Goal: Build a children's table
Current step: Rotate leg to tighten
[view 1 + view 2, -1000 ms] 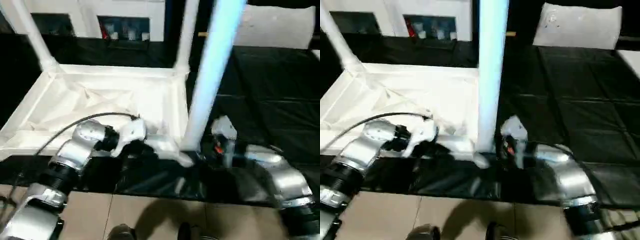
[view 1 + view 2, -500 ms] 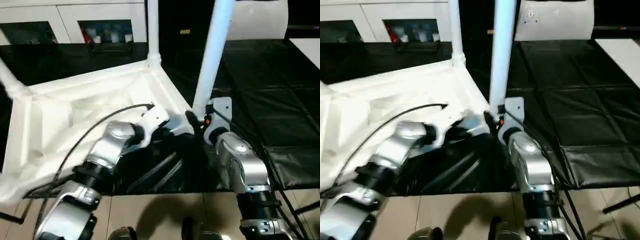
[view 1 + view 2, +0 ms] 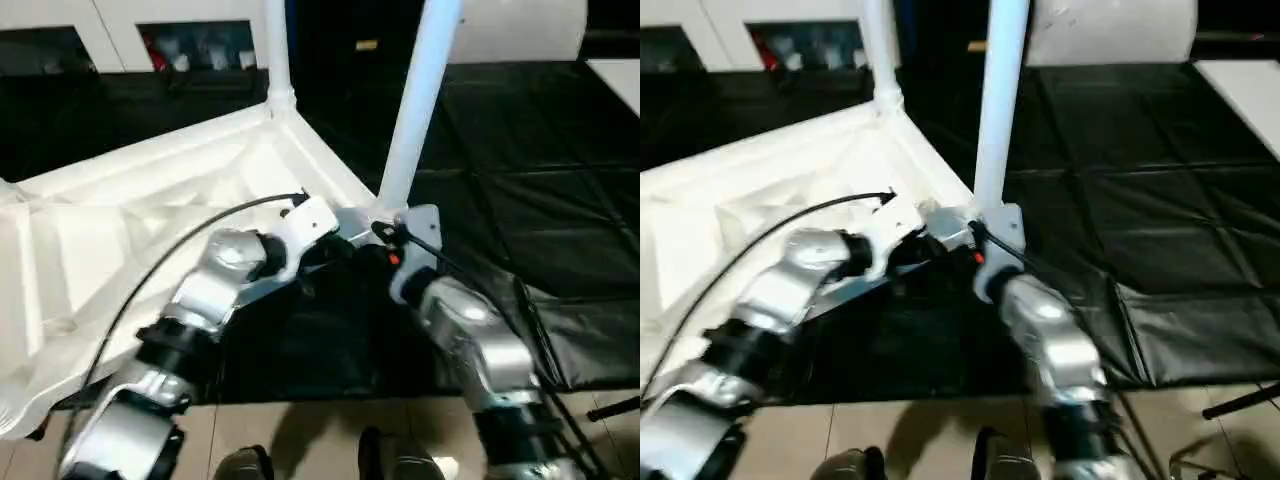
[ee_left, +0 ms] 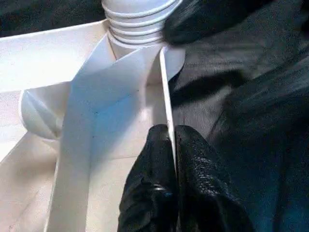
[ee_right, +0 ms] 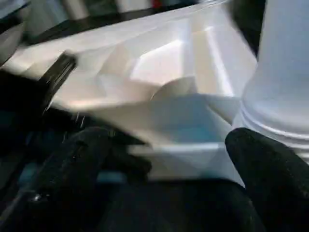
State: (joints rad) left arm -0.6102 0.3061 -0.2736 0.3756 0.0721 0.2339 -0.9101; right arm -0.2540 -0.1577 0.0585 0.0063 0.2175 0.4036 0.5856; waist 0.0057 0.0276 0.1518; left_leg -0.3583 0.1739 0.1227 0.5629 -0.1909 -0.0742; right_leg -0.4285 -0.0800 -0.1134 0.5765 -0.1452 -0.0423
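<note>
I see the table top (image 3: 120,250) lying upside down on the floor mat (image 3: 520,200), legs up; nearest leg (image 3: 415,110) at its near right corner, cabinet (image 3: 130,30) behind.

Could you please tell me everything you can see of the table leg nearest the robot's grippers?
The near leg is a long, round, white plastic post, tapered and smooth. It stands nearly upright, leaning slightly, in the near corner socket of the upturned top. Its ribbed base sits at the socket's mouth. The left gripper pinches the top's rim beside it, and the right gripper's open fingers are just beside its base.
</note>
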